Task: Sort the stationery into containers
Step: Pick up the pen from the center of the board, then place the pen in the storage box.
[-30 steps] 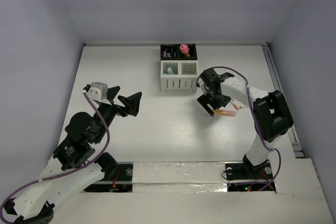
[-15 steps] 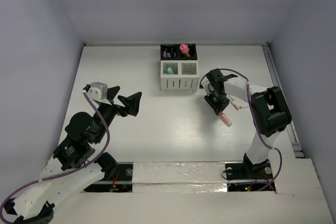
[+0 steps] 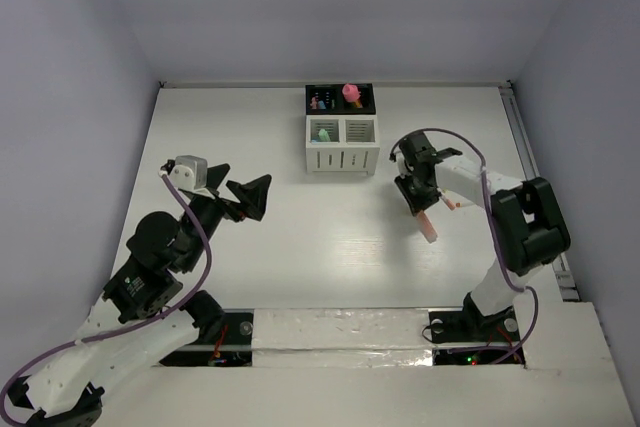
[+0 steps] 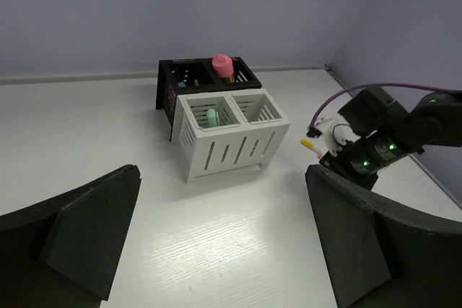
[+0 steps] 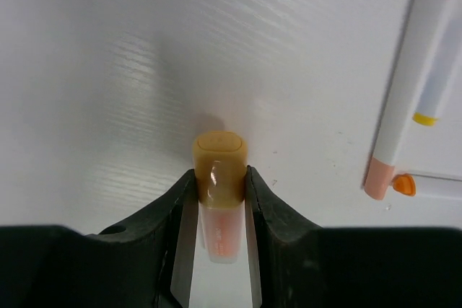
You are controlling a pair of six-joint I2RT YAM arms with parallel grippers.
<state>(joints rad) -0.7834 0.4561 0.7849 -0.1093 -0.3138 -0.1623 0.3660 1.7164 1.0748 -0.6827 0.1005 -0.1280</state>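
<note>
My right gripper [image 5: 219, 194] [image 3: 418, 197] is shut on a short pink marker with an orange cap [image 5: 219, 178] [image 3: 428, 227], held just right of the containers. The pink end sticks out past the fingertips toward the table. The white container [image 3: 342, 157] [image 4: 231, 151] has a mint stick [image 3: 323, 134] [image 4: 212, 115] in its left compartment. Behind it, the black container [image 3: 340, 87] [image 4: 167, 90] holds a thick pink piece [image 3: 351, 93] [image 4: 222, 65] and some small sticks [image 3: 318, 102]. My left gripper [image 3: 240, 195] [image 4: 222, 174] hangs open at the left, holding nothing.
Three loose white-bodied markers lie on the table beside the right gripper: one with peach ends [image 5: 403, 84], one with a yellow band [image 5: 442, 70], and one with an orange tip [image 5: 427, 185]. The walls close in behind and at both sides.
The right gripper has shut on the pink marker and shifted slightly right. The marker lay sideways under open jaws before and now points out from them. The left arm is still.
</note>
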